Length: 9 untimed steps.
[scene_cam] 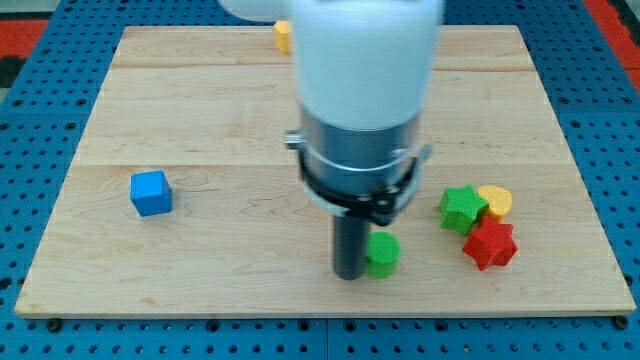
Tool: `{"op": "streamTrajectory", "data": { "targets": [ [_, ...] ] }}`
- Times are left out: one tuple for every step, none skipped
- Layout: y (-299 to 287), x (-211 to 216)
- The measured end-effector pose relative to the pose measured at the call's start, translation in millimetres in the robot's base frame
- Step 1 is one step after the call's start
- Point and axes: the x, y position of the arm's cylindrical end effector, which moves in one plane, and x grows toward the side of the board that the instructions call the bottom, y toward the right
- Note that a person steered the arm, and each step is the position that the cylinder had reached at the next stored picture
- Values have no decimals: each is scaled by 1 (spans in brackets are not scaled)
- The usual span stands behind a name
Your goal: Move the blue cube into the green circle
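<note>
The blue cube (151,193) lies on the wooden board (200,110) at the view's left. The green circle, a small round green block (382,254), sits at the lower middle. My tip (349,272) rests on the board, touching or almost touching the green circle's left side, far to the right of the blue cube. The arm's white and grey body rises above the rod and hides the board behind it.
A green star-like block (462,209), a yellow block (495,201) and a red star-like block (490,245) cluster at the right. Another yellow block (283,36) shows at the top edge, partly hidden by the arm. Blue pegboard surrounds the board.
</note>
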Motion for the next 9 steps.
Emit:
{"op": "streamTrajectory", "data": {
  "targets": [
    [42,-2],
    [31,8],
    [-94,19],
    [-192,15],
    [-265,-27],
    [-278,-97],
    [-236,-106],
    [-191,-77],
    [-171,-56]
  ]
}}
